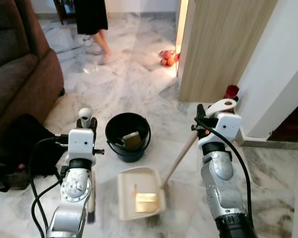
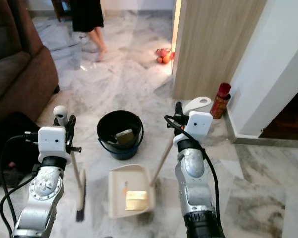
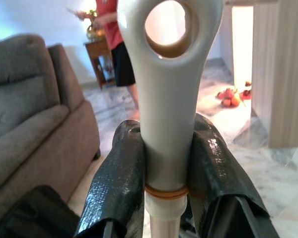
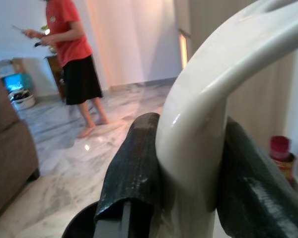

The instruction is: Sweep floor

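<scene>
My left gripper [image 1: 87, 124] is shut on the top of a cream broom handle [image 3: 169, 99]. The broom's dark bristles [image 2: 80, 210] rest on the marble floor beside my left arm. My right gripper [image 1: 204, 118] is shut on the looped cream grip [image 4: 208, 99] of a long-handled dustpan [image 1: 131, 191]. The pan lies flat on the floor between my arms with a yellow piece of rubbish [image 1: 146, 202] in it. Just beyond the pan stands a black bucket [image 1: 115, 130] holding some scraps.
A brown sofa [image 1: 20, 74] and a black bag [image 1: 20, 148] lie to the left. A wooden panel [image 1: 223, 44], a white wall and a red can [image 1: 231, 91] stand to the right. A person [image 1: 92, 20] stands far ahead, near red fruit [image 1: 167, 57] on the floor.
</scene>
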Robot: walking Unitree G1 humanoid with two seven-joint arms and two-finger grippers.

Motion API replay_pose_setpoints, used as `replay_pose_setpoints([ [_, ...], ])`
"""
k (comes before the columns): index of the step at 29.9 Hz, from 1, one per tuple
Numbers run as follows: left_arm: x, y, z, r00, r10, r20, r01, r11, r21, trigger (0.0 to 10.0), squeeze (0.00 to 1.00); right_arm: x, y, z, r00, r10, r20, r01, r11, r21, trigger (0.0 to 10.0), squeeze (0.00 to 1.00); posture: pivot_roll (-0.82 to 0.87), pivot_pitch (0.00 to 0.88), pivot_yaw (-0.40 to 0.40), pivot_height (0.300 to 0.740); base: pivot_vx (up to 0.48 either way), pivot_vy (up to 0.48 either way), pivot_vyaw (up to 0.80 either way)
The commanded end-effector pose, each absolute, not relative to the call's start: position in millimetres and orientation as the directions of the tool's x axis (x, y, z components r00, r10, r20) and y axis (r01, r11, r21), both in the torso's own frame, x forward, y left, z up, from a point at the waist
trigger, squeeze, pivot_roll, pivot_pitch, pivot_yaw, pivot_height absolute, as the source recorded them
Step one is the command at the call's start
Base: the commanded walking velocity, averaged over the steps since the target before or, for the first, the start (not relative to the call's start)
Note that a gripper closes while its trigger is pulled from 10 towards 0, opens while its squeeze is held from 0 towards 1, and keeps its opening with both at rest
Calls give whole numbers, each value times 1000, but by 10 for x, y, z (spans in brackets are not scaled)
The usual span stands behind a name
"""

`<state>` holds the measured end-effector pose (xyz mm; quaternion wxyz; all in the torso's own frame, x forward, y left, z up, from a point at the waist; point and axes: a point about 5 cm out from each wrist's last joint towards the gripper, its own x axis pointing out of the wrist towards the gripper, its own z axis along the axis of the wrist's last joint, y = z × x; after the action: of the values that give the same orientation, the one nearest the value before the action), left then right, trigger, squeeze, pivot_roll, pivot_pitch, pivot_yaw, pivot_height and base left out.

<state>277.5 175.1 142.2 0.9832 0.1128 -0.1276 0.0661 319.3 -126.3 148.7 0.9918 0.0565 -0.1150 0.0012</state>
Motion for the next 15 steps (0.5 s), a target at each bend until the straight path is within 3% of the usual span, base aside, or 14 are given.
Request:
replay_pose_setpoints([
  [1,2778,1753,1536,941,99,324,-176,960,219,10000,0,3198,-1227,1599,961,-9,275,-34,988,152,10000,0,104,111,38,740,0,0,0],
  [15,2780,1742,1532,941,93,325,-171,960,220,10000,0,3195,-1191,1713,945,18,326,-72,985,154,10000,0,104,116,37,740,0,0,0],
])
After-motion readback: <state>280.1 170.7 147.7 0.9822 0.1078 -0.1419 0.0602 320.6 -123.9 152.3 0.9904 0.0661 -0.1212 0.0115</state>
